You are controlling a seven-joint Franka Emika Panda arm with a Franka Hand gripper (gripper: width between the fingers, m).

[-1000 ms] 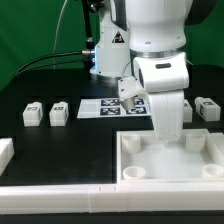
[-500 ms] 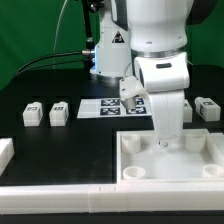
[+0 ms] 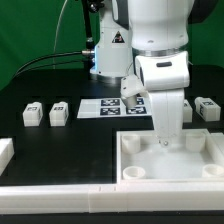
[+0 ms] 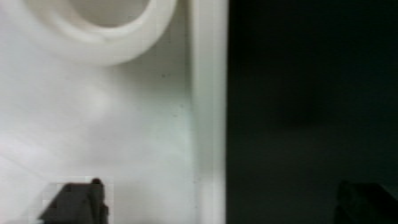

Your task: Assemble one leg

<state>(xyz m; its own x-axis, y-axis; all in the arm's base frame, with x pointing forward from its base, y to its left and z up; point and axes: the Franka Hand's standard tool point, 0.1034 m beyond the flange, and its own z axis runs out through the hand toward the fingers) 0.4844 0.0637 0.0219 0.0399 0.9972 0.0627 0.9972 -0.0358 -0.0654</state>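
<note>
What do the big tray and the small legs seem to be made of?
The tray: probably matte white plastic, judging by its smooth moulded walls and round sockets. The legs: apparently the same matte white plastic, each bearing a printed tag.

Legs: four can be counted. The outer leg (image 3: 32, 115) and the inner leg (image 3: 59, 113) sit at the exterior view's left, and the third and fourth legs at its right (the arm partly hides one of them).
Tray (image 3: 128, 152): one.
Marker board (image 3: 100, 107): one.
Robot arm (image 3: 160, 40): one, with one gripper (image 3: 167, 138).
Fingertips (image 4: 73, 201): two in the wrist view.
Round socket (image 4: 111, 30): one in the wrist view.
White rail sections: three along the front, a short section (image 3: 6, 152) and two long sections (image 3: 90, 194).
</note>
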